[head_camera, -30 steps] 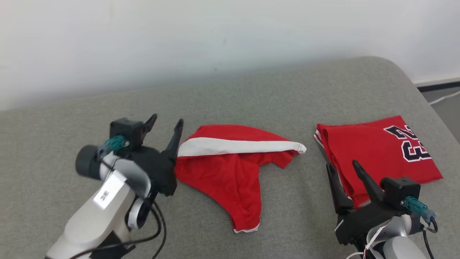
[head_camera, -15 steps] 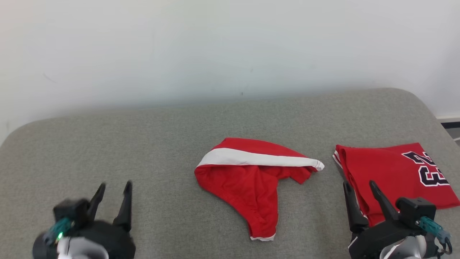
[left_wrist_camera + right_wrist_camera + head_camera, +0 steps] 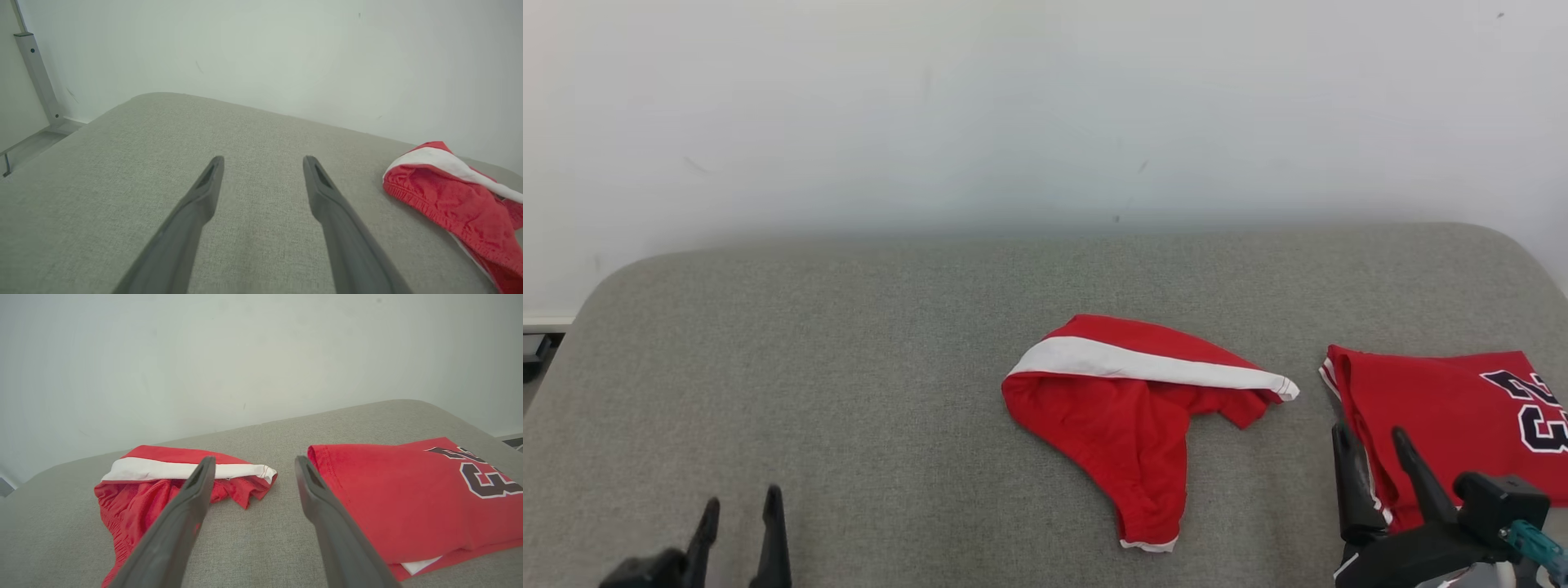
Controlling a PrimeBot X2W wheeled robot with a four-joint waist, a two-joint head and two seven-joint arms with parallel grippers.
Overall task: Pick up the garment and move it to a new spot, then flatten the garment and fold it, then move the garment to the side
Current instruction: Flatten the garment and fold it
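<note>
The red shorts (image 3: 1127, 425) lie crumpled mid-way along the grey cushion (image 3: 849, 367), white waistband running left to right. Both sets of jaws are spread, empty. The right gripper (image 3: 1369, 431), by the folded jersey (image 3: 1445, 408), sits farther out than the left gripper (image 3: 742, 498).

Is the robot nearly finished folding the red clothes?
Maybe halfway. Done: the numbered jersey lies folded on the right side of the grey cushion. In hand: nothing; left gripper and right gripper are both open and empty. Left: the red shorts in the middle are crumpled, so flattening, folding and moving aside remain.
</note>
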